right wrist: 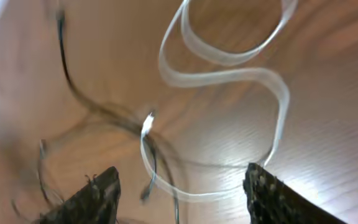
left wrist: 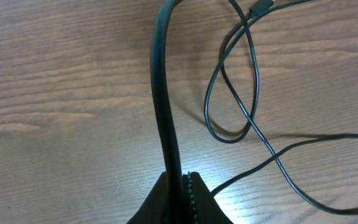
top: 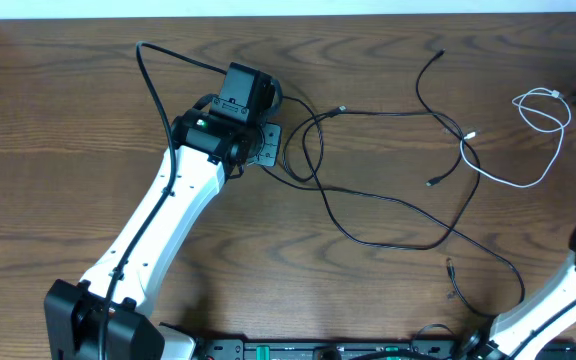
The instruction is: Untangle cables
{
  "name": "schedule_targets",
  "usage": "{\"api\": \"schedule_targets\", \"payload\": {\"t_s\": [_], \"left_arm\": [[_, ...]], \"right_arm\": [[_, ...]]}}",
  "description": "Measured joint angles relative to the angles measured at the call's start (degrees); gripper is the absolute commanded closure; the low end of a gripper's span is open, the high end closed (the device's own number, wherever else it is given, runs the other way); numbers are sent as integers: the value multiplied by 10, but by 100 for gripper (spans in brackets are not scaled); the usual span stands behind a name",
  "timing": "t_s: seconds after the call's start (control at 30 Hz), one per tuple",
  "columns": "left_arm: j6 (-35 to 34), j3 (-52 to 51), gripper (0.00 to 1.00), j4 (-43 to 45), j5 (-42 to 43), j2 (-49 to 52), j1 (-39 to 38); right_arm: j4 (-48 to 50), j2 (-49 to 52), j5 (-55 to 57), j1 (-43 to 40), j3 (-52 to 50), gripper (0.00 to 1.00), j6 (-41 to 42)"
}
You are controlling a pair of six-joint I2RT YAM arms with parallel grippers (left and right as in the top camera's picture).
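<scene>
Black cable (left wrist: 161, 93) clamped in left pincer (left wrist: 182, 182); right pincer (right wrist: 182, 173) wide, empty.

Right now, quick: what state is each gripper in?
Left gripper: shut on the black cable.
Right gripper: open, holding nothing, over the white cable.

The brown wood-grain table (top: 68, 150) is lit brightly and evenly from above; only faint, short shadows are cast. Pale glare is seen low in both wrist views. The right wrist view is badly blurred, the thin white cable (right wrist: 229, 74) and thin black cable (right wrist: 67, 68) being smeared.
</scene>
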Motion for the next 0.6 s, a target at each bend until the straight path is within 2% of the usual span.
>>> {"api": "schedule_targets", "payload": {"t_s": [0.2, 0.4, 0.6], "left_arm": [[0, 0, 93, 0, 0, 0, 0], [-3, 0, 93, 0, 0, 0, 0], [-15, 0, 93, 0, 0, 0, 0]], "right_arm": [[-37, 0, 15, 61, -58, 39, -137], [32, 0, 36, 109, -180, 36, -264], [110, 1, 45, 130, -277, 33, -336]]}}
